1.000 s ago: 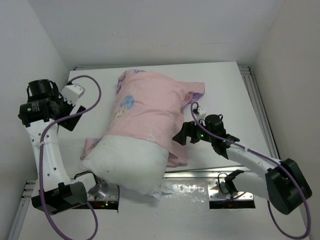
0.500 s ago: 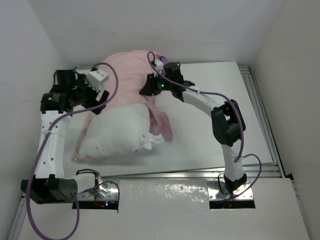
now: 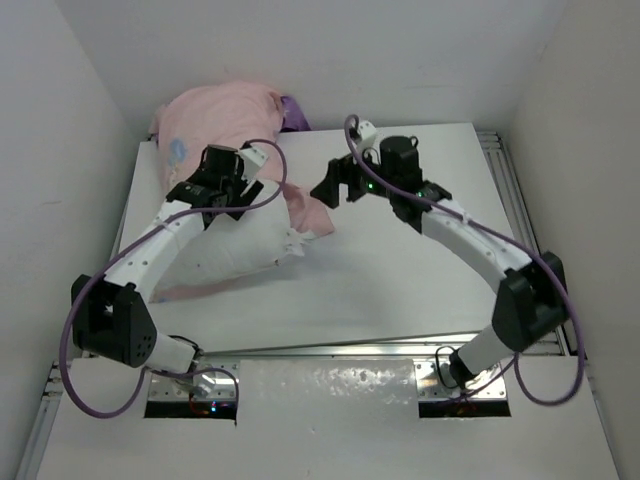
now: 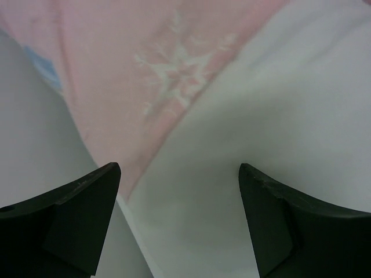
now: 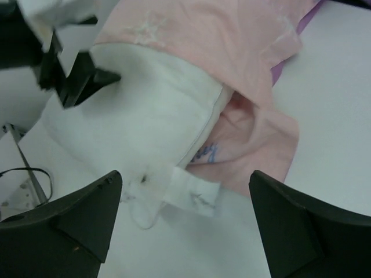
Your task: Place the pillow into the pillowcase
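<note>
At the far left the pillow [image 3: 238, 250] sits partly inside the pillowcase [image 3: 215, 115] (pink side outward), left gripper [image 4: 179, 174] and right gripper [image 5: 185, 178] both wide apart, gripping nothing.

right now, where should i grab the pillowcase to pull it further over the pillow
I'd pinch the pillowcase at its loose pink flap beside the pillow, coming from the right with the right gripper: it sticks out flat, clear of the filling.

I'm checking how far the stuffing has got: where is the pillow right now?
Top view: the pillow lies on the left half of the table, near end bare, far end inside the pink pillowcase bunched at the back-left corner.
</note>
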You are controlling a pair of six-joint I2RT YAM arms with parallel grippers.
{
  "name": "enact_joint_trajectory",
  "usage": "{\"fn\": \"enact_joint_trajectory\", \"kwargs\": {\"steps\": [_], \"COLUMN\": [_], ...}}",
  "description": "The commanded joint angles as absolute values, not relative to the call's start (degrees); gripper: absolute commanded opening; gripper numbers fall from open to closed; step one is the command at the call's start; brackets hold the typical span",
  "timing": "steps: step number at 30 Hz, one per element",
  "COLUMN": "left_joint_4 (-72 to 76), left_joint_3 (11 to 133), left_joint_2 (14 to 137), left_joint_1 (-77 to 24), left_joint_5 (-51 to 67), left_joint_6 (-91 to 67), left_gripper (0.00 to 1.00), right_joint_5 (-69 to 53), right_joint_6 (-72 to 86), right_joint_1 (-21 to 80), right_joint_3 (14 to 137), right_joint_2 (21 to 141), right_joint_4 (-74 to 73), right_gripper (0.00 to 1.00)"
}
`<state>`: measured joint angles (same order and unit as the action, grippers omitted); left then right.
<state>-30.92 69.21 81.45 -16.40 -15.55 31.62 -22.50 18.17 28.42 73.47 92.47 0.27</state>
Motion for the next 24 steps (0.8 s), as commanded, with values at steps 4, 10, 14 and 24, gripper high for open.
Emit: {"fn": "enact_joint_trajectory", "kwargs": {"steps": [4, 10, 14, 24], "left_joint_4": [-21.3, -18.2, -14.3, -16.6], "left_joint_3": [75.4, 69.9, 71.1, 74.6], "left_joint_2": [82.9, 87.7, 91.0, 92.7], "left_joint_1": [-16.7, -16.1, -14.7, -14.4], "left_joint_5": [-24.0, -27.1, -27.8, -25.6], "left_joint_6": [34.1, 37.4, 37.3, 35.7], "left_gripper": [0.81, 0.81, 0.79, 0.0], "right_joint_5": [-12.7, -7.0, -0.5, -3.5], "right_joint_6": [32.0, 35.0, 45.0, 72.3], "right_joint_1": [36.4, 46.7, 50.0, 53.9], "right_joint_3": [50.3, 42.5, 39.4, 46.6], "right_joint_2": [82.2, 82.4, 83.7, 102.5], "right_joint_4": [22.4, 29.0, 36.7, 44.9], "right_gripper": [0.88, 0.88, 0.99, 0.99]}}
